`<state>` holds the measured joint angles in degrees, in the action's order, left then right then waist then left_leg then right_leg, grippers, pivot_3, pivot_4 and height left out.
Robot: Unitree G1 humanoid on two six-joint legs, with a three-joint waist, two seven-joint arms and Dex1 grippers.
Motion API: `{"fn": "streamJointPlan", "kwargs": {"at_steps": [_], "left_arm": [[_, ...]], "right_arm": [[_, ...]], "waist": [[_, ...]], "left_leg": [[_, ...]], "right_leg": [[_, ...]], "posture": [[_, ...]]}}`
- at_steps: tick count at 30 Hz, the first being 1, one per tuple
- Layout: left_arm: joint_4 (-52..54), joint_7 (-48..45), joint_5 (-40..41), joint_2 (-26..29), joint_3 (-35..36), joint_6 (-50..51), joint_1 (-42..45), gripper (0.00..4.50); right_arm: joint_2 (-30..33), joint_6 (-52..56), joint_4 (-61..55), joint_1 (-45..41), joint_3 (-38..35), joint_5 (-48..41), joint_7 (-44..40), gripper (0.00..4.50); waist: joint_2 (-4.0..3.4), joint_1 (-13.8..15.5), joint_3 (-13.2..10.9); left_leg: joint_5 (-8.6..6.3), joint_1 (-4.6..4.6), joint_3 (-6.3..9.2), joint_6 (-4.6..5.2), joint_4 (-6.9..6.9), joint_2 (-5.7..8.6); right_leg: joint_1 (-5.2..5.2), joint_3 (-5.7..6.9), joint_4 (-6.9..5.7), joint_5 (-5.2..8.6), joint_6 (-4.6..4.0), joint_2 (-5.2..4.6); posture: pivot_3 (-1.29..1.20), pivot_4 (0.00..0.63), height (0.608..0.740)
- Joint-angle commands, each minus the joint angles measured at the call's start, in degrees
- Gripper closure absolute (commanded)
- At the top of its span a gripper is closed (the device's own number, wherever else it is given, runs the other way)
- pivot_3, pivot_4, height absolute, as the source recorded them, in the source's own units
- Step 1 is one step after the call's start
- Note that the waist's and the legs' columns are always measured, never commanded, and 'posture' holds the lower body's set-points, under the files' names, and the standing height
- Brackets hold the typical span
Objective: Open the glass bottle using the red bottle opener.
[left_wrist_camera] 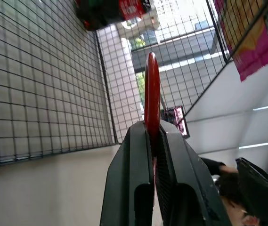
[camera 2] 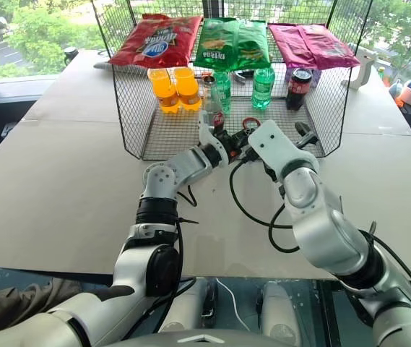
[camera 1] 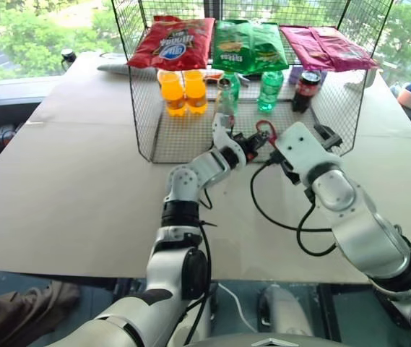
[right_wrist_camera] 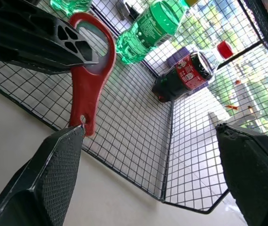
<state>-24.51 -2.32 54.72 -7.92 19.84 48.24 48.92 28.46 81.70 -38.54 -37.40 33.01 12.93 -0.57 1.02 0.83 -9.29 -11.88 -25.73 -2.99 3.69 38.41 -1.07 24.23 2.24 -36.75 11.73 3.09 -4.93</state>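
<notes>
Red bottle opener (right_wrist_camera: 89,70) at wire basket (right_wrist_camera: 138,136) edge

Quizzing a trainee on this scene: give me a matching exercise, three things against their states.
Things:
1. red bottle opener
2. right gripper
3. stubby cola bottle

States:
A. jaws wide open, holding nothing
B. standing in the wire basket
C. clamped in the left gripper

Pairs: 1-C, 2-A, 3-B

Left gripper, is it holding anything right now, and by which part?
The left gripper is shut on the red bottle opener, pinching its ring head flat between the fingers; the handle hangs free.
</notes>
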Motion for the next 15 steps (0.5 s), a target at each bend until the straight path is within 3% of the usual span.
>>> {"fn": "streamJointPlan", "kwargs": {"at_steps": [1, 6, 10, 15], "left_arm": [[-0.20, 1.31, 1.28, -7.55, 0.02, -3.59, 3.56, 4.48], [0.79, 2.72, 3.29, -8.25, -1.08, -3.79, 3.13, 4.48], [1.28, 3.83, 5.17, -8.43, -1.24, -3.51, 2.79, 4.50], [1.72, 4.32, 8.04, -8.19, -1.38, -2.30, 2.68, 4.50]], "right_arm": [[-1.20, -2.62, 3.66, -1.12, 1.94, 2.24, 1.45, 0.00], [-3.37, -7.42, 8.49, -1.35, 2.46, 2.92, 0.68, 0.00], [-5.31, -11.15, 11.27, -2.02, 2.04, 3.72, -0.06, 1.20], [-7.37, -14.61, 14.49, -2.46, 2.14, 5.23, -0.69, 1.20]], "waist": [[0.00, 0.00, 0.00], [0.00, -0.08, 0.00], [0.00, -0.17, 0.00], [-0.01, -0.15, 0.00]], "left_leg": [[0.00, 0.00, 0.01, 0.00, 0.00, 0.01], [0.00, -0.02, 0.02, 0.00, -0.02, 0.02], [0.00, -0.03, 0.02, 0.00, -0.02, 0.02], [0.00, -0.02, 0.03, 0.00, -0.03, 0.01]], "right_leg": [[0.00, 0.01, 0.00, 0.00, 0.01, 0.00], [0.01, 0.01, 0.02, -0.12, 0.21, 0.00], [0.01, 0.02, 0.02, -0.12, 0.22, 0.01], [0.01, 0.03, 0.02, -0.12, 0.22, 0.02]], "posture": [[0.00, 0.150, 0.740], [0.00, 0.150, 0.740], [0.00, 0.150, 0.740], [0.00, 0.150, 0.740]]}}
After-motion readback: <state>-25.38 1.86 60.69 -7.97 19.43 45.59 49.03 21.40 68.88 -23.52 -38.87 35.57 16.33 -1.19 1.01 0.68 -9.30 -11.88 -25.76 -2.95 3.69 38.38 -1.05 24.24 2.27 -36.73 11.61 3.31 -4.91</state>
